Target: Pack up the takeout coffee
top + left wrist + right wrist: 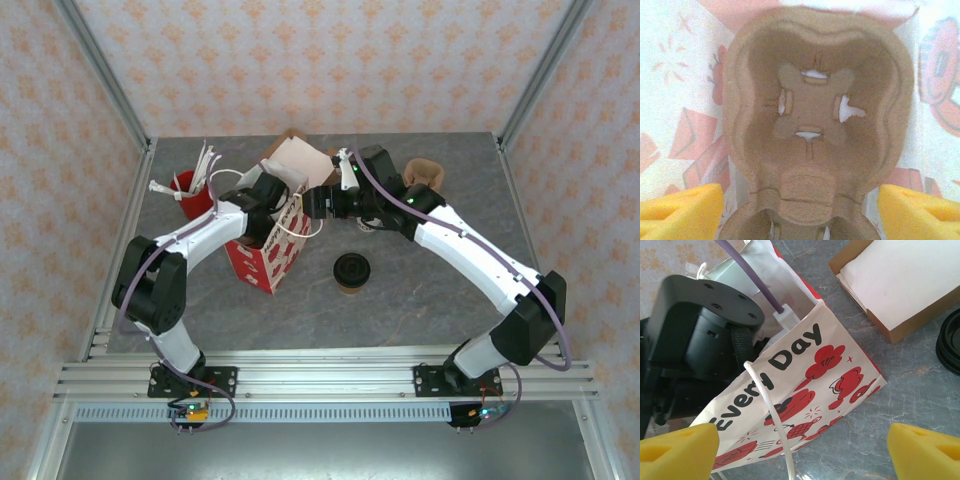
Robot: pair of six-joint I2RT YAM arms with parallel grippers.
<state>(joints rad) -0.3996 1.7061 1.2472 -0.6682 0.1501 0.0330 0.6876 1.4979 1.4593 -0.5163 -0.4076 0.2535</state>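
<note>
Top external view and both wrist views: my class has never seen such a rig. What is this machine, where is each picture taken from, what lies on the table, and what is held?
Two robot arms are bolted at the near edge of the table, each with a two-finger gripper. One picture looks down from above; the others come from cameras on the wrists. The left gripper is open inside the paper bag, above a brown pulp cup carrier. The right gripper is open near the bag. Neither holds anything. The lidded coffee cup and a cardboard box sit on it.
</note>
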